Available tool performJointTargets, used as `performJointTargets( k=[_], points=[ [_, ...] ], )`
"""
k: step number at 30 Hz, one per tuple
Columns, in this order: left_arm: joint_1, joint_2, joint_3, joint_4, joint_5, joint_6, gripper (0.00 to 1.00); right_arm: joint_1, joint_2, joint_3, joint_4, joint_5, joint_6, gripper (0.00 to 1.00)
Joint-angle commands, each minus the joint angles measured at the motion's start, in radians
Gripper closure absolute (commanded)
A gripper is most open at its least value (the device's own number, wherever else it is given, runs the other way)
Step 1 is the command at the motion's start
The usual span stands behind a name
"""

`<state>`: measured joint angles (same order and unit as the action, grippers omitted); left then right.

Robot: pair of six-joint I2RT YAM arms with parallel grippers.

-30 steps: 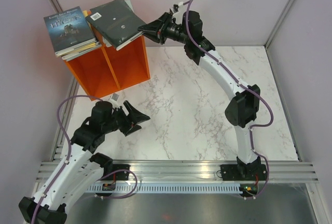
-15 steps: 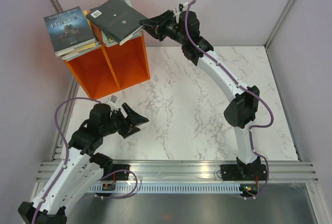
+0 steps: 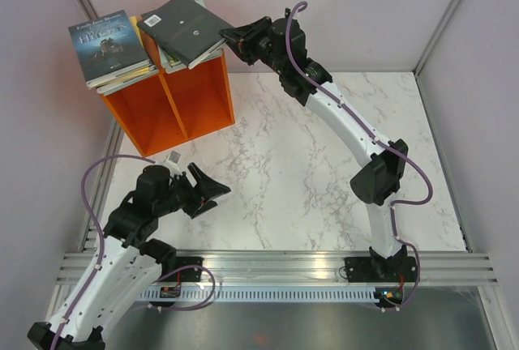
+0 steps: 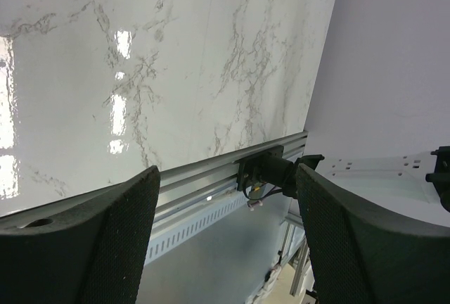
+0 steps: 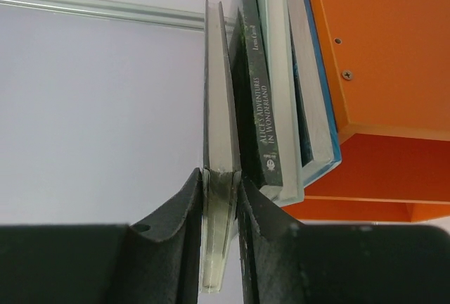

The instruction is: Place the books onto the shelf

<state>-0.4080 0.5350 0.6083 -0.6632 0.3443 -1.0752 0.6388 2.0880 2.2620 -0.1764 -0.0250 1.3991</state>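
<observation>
R gripper [image 3: 230, 40] clamped on black book [image 3: 182, 26] atop shelf [image 3: 174, 103]; L gripper [image 3: 212, 190] jaws apart, empty.
R wrist view: black book edge-on btwn fingers [image 5: 179, 212], cover hidden, far end in view. Just beside it, shelf side: dark Alice spine [image 5: 261, 107], then pale + blue books [image 5: 295, 93], titles unreadable. Top view: black book tilted, ahead of R gripper, over right-half stack; second stack [image 3: 109, 46] farther. Shelf insides visible. L gripper over marble table [image 3: 308, 172], shelf well ahead. Lilac walls [image 3: 365, 10].
</observation>
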Motion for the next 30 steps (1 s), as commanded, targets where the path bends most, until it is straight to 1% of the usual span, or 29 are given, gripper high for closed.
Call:
performJointTargets(
  k=[1, 7, 8, 11, 12, 13, 14, 16, 17, 18, 19, 25, 29, 30],
  points=[
    [0.003, -0.012, 0.011, -0.021, -0.018, -0.014, 0.20, 0.019, -0.052, 0.051, -0.040, 0.093, -0.072, 1.00],
    [0.003, -0.027, 0.021, -0.041, -0.025, -0.009, 0.20, 0.068, -0.045, 0.018, -0.018, 0.063, -0.060, 1.00],
    [0.003, -0.030, 0.022, -0.045, -0.028, -0.009, 0.20, 0.068, -0.042, 0.018, -0.017, 0.056, -0.054, 0.98],
    [0.003, -0.044, 0.027, -0.059, -0.034, -0.008, 0.20, 0.067, -0.037, 0.018, -0.012, 0.048, -0.054, 0.80],
    [0.001, -0.050, 0.028, -0.064, -0.034, -0.006, 0.20, 0.068, -0.039, 0.016, -0.014, 0.046, -0.055, 0.64],
    [0.003, -0.052, 0.028, -0.068, -0.034, -0.003, 0.20, 0.068, -0.045, 0.011, -0.014, 0.048, -0.057, 0.54],
    [0.003, -0.055, 0.030, -0.072, -0.036, -0.003, 0.20, 0.068, -0.051, 0.008, -0.014, 0.048, -0.066, 0.40],
    [0.003, -0.059, 0.031, -0.079, -0.036, -0.002, 0.20, 0.067, -0.072, -0.016, -0.012, 0.051, -0.071, 0.31],
    [0.003, -0.059, 0.031, -0.081, -0.037, -0.002, 0.19, 0.064, -0.080, -0.027, -0.014, 0.051, -0.075, 0.23],
    [0.003, -0.061, 0.031, -0.084, -0.037, -0.002, 0.19, 0.062, -0.089, -0.045, -0.014, 0.053, -0.080, 0.10],
    [0.003, -0.063, 0.031, -0.084, -0.037, 0.000, 0.19, 0.061, -0.107, -0.054, -0.014, 0.050, -0.086, 0.02],
    [0.003, -0.056, 0.033, -0.085, -0.034, 0.009, 0.19, 0.062, -0.213, -0.183, -0.006, 0.028, -0.124, 0.02],
    [0.003, -0.049, 0.031, -0.087, -0.031, 0.015, 0.19, 0.088, -0.255, -0.261, 0.043, -0.036, -0.156, 0.02],
    [0.003, -0.044, 0.031, -0.087, -0.031, 0.017, 0.19, 0.096, -0.259, -0.289, 0.082, -0.044, -0.160, 0.02]
  ],
)
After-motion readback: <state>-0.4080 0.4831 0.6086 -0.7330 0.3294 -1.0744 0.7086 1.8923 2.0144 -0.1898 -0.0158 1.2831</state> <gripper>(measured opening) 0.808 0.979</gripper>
